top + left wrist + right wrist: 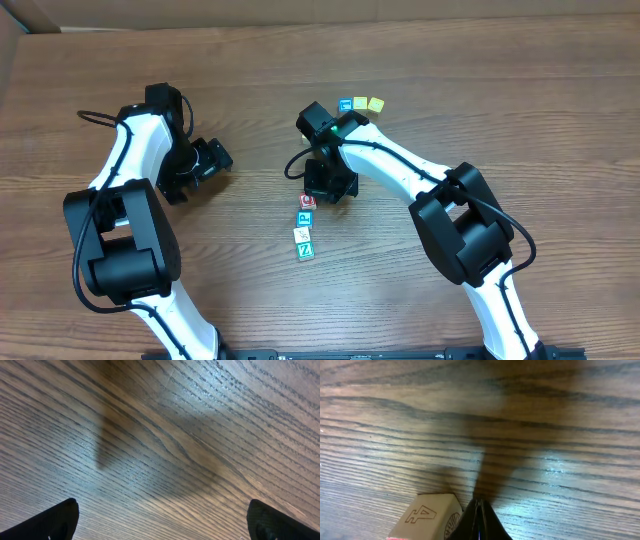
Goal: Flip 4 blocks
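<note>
Right claw [479, 519] shut, empty; block [426, 516] just beside its tips, touching unclear. Left claw [162, 516] wide open, empty

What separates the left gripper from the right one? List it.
The left gripper is open, jaws wide apart; the right gripper is shut, jaws together. The left gripper is over bare table; the right gripper's tip is beside a block showing a 4. Both face the table.
</note>
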